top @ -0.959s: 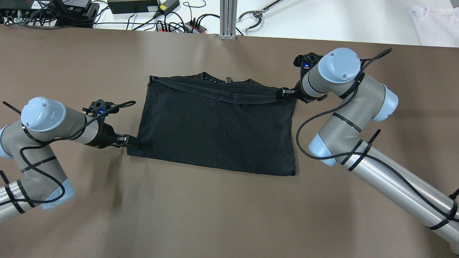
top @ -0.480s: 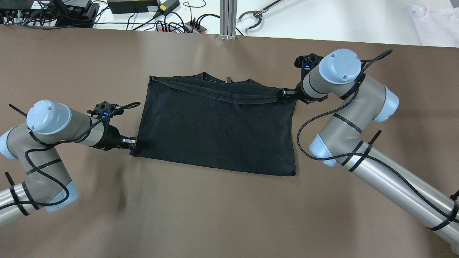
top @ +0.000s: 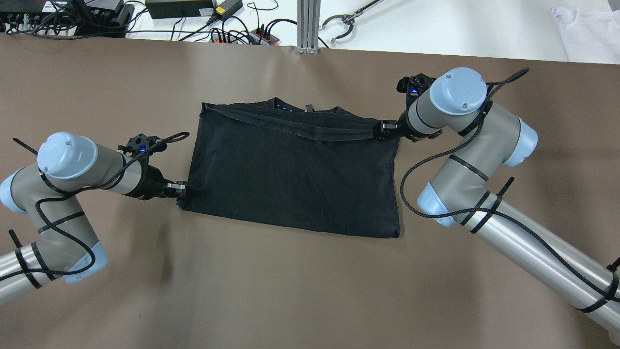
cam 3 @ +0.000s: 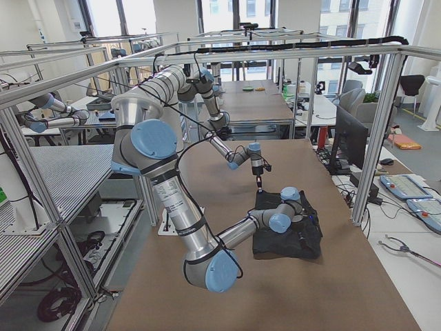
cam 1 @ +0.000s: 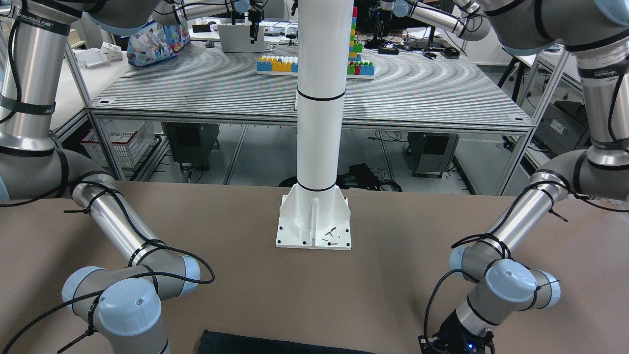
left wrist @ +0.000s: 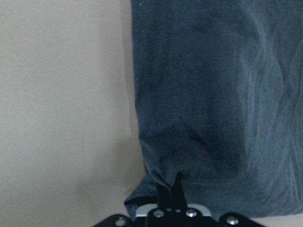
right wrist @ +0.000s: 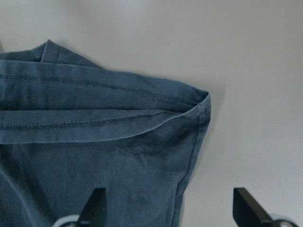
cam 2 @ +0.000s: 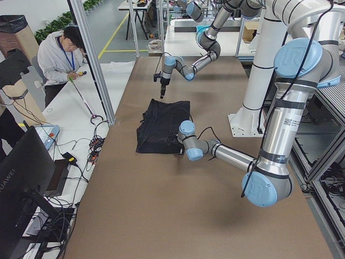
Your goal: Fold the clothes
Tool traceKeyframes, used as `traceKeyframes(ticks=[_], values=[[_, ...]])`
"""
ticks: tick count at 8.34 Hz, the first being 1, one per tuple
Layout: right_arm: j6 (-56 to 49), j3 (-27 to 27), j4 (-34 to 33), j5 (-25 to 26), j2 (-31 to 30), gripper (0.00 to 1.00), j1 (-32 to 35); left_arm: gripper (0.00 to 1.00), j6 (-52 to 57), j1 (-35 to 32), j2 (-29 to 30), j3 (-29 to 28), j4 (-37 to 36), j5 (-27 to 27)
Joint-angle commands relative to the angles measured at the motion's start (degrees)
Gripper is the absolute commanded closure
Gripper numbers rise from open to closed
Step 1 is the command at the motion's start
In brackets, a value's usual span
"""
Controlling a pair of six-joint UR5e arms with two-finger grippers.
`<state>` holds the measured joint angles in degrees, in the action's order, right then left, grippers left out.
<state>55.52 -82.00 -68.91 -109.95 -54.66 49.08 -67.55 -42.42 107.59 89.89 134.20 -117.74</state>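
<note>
Left arm low, elbow folded back, wrist level with the table. Left gripper (top: 182, 186) pinched tight on the near-left corner of the clothes (top: 295, 179), fabric bunched there. Right arm reaches to the far-right corner; right gripper (top: 386, 129) spread wide over the hem, gripping nothing. Clothes lie flat mid-table (top: 290, 291), brown surface. White pole (cam 1: 319, 98) at the robot's edge; lab benches beyond.

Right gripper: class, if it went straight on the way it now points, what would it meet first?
Most likely the clothes: the right gripper, fingers open, faces their hemmed corner; depth is unclear.
</note>
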Motion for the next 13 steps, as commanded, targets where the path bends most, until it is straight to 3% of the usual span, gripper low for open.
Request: traceKeyframes(ticks=[1, 5, 10, 12, 13], values=[[-0.1, 0.2, 0.0, 0.0, -0.1, 0.06, 0.0, 1.0, 5.9, -5.9, 1.1, -3.5, -0.9, 0.0], [-0.1, 0.3, 0.0, 0.4, -0.4, 0.06, -0.8, 1.0, 12.6, -15.0, 22.8, -30.6, -1.0, 0.0], [0.0, 0.1, 0.0, 0.4, -0.2, 0.06, -0.8, 1.0, 13.1, -15.0, 43.2, -53.4, -3.9, 8.0], [0.0, 0.2, 0.0, 0.4, -0.2, 0.06, -0.8, 1.0, 16.1, -14.8, 45.6, -56.0, -3.8, 8.4], [-0.1, 0.3, 0.0, 0.4, -0.1, 0.06, -1.1, 0.01, 20.5, -15.5, 45.3, -55.4, -3.7, 8.3]])
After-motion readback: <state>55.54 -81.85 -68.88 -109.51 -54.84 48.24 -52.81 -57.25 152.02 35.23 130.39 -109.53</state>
